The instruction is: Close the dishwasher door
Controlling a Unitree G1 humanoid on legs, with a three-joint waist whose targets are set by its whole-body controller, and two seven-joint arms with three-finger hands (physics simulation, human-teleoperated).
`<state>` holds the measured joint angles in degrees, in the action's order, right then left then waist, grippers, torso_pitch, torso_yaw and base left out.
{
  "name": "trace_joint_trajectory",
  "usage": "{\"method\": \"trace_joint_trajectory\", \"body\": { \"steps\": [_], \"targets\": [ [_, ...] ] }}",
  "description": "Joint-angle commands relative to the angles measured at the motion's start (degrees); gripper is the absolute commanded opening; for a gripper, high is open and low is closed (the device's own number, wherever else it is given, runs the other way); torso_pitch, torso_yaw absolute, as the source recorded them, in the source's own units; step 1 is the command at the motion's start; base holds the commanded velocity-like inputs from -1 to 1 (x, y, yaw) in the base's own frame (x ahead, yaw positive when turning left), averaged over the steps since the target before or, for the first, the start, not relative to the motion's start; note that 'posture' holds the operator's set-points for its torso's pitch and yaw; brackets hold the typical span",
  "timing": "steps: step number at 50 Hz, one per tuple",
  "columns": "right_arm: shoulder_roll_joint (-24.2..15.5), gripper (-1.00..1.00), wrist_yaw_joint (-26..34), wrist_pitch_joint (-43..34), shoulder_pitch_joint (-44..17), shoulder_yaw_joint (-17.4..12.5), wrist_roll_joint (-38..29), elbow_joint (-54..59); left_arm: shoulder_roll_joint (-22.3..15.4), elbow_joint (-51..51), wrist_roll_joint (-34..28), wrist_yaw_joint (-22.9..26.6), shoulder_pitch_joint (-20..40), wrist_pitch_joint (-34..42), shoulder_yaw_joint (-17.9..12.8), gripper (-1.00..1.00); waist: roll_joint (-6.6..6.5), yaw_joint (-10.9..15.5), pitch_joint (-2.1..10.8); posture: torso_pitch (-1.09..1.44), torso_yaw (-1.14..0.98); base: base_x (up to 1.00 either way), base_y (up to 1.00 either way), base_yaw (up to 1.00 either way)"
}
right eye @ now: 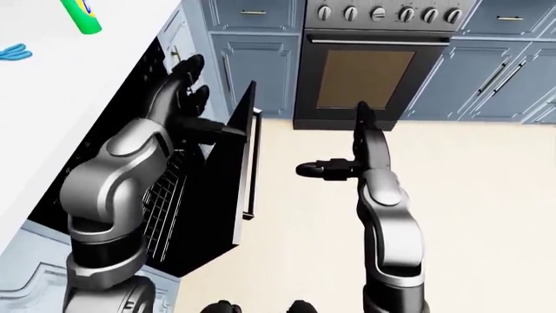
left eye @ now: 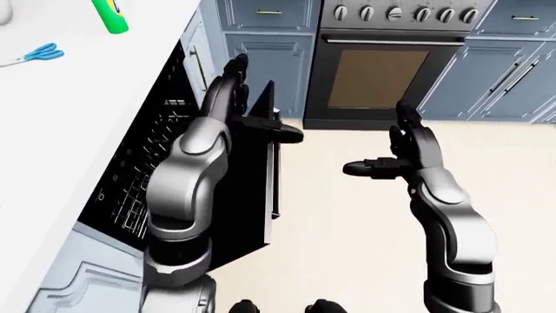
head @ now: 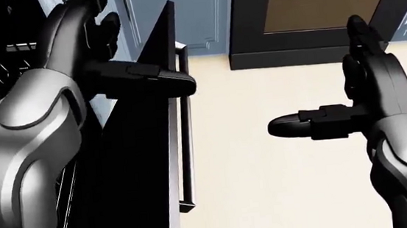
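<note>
Left hand — fingers spread wide — is held above the half-raised dishwasher door; right hand open, apart.

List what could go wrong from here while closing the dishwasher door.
1. The left robot hand is held above the half-raised dishwasher door, so it may be pinched if the door swings shut.
2. The right robot hand hangs open over the floor, clear of the door handle, so it gives no push.
</note>
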<state>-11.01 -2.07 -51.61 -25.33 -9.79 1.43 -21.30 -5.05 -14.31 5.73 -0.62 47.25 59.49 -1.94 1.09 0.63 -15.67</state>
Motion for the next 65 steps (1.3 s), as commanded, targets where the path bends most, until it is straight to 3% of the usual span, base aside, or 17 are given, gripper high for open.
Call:
{"method": "trace_joint_trajectory", "body": {
  "steps": [1,14,37,57,65],
  "targets": [
    [-0.6,1.00,-0.2,1.8,-1.4,-0.5,-0.3,-2.1,0.3,-0.7,-0.1,-0.3,2.7,-1.4,-0.2,1.00,0.18,0.1,1.93,0.73,0.00,0.00,0.00,0.00],
    [-0.8,1.00,0.0,1.2,-1.4,-0.7,-0.3,-2.6,6.3,11.1,-2.2,0.4,5.5,-6.5,3.6,1.00,0.87,0.1,2.03,0.73,0.00,0.00,0.00,0.00],
    [-0.7,1.00,-0.2,2.1,-1.6,-0.7,-0.4,-1.4,10.1,25.2,-3.8,3.6,8.6,-15.1,4.5,1.00,1.46,0.1,1.85,0.73,0.00,0.00,0.00,0.00],
    [-0.9,1.00,-0.4,1.7,-1.7,-0.9,-0.1,-1.8,16.3,40.3,-4.7,-2.2,12.9,-14.1,6.1,1.00,2.16,0.1,1.91,0.73,0.00,0.00,0.00,0.00],
    [-1.0,1.00,-0.4,2.0,-1.7,-1.0,0.1,-1.7,18.8,43.3,-6.2,-2.4,11.1,-14.1,7.1,1.00,2.47,0.1,2.08,0.73,0.00,0.00,0.00,0.00]
  ]
}}
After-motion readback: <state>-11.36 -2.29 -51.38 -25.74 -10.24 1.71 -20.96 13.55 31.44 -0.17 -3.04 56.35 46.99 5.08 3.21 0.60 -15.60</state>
